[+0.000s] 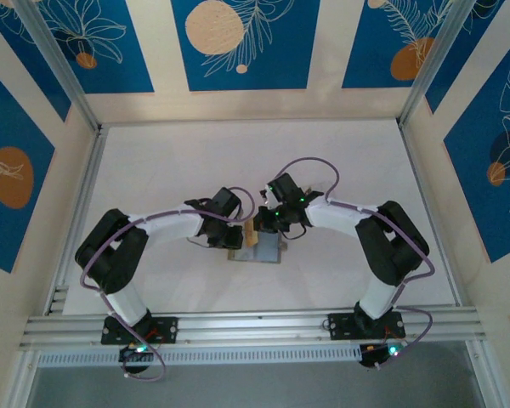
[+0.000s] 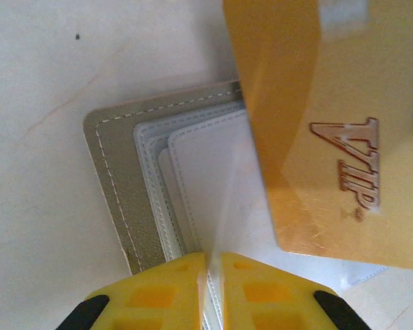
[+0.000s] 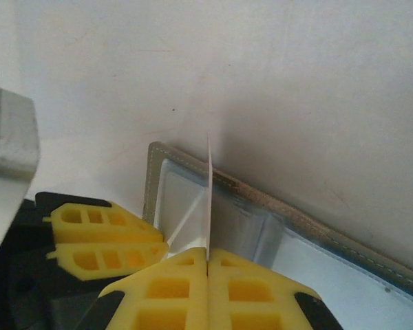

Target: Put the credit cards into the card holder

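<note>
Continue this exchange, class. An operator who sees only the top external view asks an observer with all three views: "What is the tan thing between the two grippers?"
Observer: A gold card embossed "VIP", as the left wrist view shows.
Operator: Who holds it?
Observer: The right gripper is shut on it, so its own camera sees the card edge-on.
Operator: And the left gripper?
Observer: It is slightly open over the open card holder.
</note>
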Action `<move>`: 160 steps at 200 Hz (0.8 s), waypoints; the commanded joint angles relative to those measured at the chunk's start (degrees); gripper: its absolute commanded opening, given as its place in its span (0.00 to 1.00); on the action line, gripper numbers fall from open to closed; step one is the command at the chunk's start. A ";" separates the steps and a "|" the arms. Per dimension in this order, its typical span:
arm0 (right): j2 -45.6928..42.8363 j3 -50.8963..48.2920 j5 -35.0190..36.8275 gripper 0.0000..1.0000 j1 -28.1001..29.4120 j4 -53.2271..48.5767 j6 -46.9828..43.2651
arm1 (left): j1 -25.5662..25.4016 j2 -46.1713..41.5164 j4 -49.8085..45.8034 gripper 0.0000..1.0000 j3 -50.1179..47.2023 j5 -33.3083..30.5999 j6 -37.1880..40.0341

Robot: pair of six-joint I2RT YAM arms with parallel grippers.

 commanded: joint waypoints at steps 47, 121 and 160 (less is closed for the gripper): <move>5.64 -0.05 -2.59 0.00 1.01 3.02 1.00 | -2.51 -4.35 1.58 0.14 -6.22 0.63 -6.13; -2.53 -0.36 -3.76 0.00 1.10 0.53 -0.61 | 2.15 -8.80 -0.82 0.15 -6.25 -0.67 -4.77; -7.47 -0.74 -1.10 0.00 1.18 -3.69 -1.81 | 2.82 -4.46 -0.08 0.12 -4.12 0.06 -3.04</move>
